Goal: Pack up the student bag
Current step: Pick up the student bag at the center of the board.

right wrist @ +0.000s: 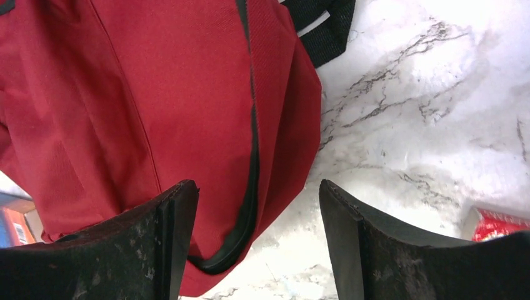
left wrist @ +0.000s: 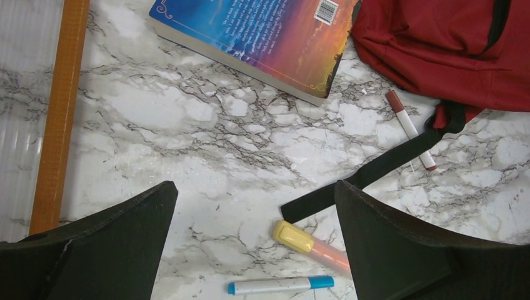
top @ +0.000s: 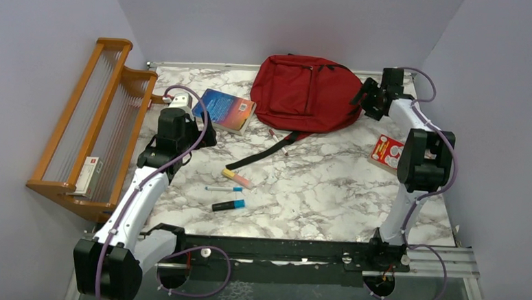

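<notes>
The student bag (top: 306, 91) is a red backpack lying flat at the back of the table, its black strap (top: 267, 150) trailing forward. My right gripper (top: 361, 98) stands open at the bag's right edge. In the right wrist view its jaws (right wrist: 257, 184) straddle the bag's (right wrist: 156, 94) rim and black zipper (right wrist: 250, 187) without pinching them. My left gripper (top: 208, 132) hangs open over bare table beside a blue book (top: 225, 111); between its jaws (left wrist: 255, 187) there is nothing. The book (left wrist: 250, 37) and bag (left wrist: 450, 50) lie beyond it.
Loose on the table are a red-capped marker (top: 277, 139), a yellow-capped highlighter (top: 238, 179), a blue-white marker (top: 223, 188) and a blue-black highlighter (top: 228, 205). A red book (top: 387, 153) lies at the right. A wooden rack (top: 92, 127) holding a small box (top: 90, 175) lines the left side.
</notes>
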`<state>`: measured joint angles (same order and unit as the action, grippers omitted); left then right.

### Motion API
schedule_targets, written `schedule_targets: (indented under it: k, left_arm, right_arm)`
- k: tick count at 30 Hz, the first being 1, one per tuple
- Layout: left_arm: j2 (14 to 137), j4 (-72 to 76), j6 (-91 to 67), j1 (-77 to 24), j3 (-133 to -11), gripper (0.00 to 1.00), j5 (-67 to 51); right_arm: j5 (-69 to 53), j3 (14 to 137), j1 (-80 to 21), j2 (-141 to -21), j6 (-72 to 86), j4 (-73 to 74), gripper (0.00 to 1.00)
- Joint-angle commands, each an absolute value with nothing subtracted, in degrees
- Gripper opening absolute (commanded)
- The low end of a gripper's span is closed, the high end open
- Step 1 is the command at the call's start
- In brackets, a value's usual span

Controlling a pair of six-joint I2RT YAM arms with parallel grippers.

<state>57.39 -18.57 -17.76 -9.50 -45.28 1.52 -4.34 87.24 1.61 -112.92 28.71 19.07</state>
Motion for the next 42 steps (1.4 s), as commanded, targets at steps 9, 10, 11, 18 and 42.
schedule_targets:
  k: [9, 10, 11, 18, 42]
  left_arm:
    - [57.24, -18.11, -17.58, -8.29, -46.76, 0.95, -1.27]
    - [57.22, -18.11, -17.58, -8.31, -46.80, 0.94, -1.29]
    - [57.22, -18.11, -17.58, -8.27, -46.76, 0.94, -1.38]
    - [57.56, -17.93, -17.58, -8.11, -46.59, 0.91, -2.19]
    - [58.46, -17.84, -17.75, -6.31, -46.87, 0.92, -2.18]
  right_arm:
    - [-18.05, 99.48, 4.20, -126.74, 27.86, 20.28, 0.71]
    - [-18.49, 100.41, 4.24, -127.56, 27.60, 20.85, 0.69]
    - [-18.97, 100.89, 4.23, -128.17, 27.33, 21.02, 0.67]
    - [-22.37, 101.22, 4.28, -127.87, 26.71, 17.87, 0.42]
    - [-25.68, 112.96, 4.17, -108.73, 26.54, 14.20, 0.01]
